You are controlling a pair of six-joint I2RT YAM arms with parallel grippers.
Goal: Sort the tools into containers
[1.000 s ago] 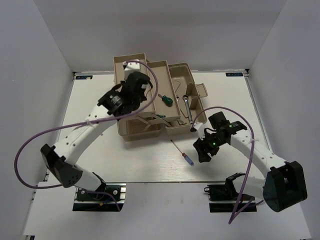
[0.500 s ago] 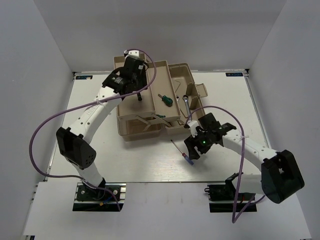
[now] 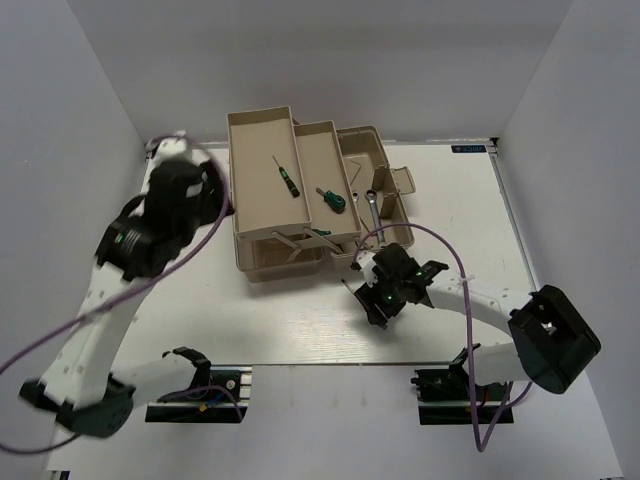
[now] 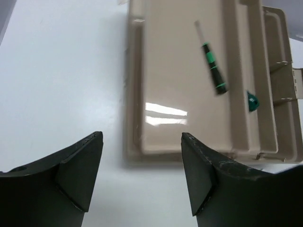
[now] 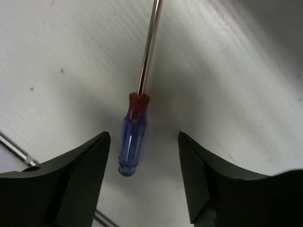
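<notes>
White walls close in the counter [image 3: 300, 325] on the left, back and right, and the cantilever toolbox [image 3: 262, 262] stands against the back middle, leaving bare surface to its left, to its right and across the near strip in front of the arm bases. The left fingers [image 4: 75, 170] are spread wide with nothing between them, held above the open counter beside the toolbox's left edge. The left tray [image 3: 250, 190] holds only the slim dark-handled screwdriver [image 4: 211, 59], lying at a slant. The middle tray [image 3: 312, 150] holds a stubby green-handled screwdriver [image 3: 333, 199], and a second green handle [image 3: 320, 234] shows lower down in the base bin. A silver wrench [image 3: 374, 215] lies on the toolbox's right side; which compartment it sits in I cannot tell. Just in front of the toolbox the blue-red-handled screwdriver [image 5: 133, 137] lies flat on the counter, the right fingers [image 5: 80, 175] open and starting to close, one either side of its handle without touching it
</notes>
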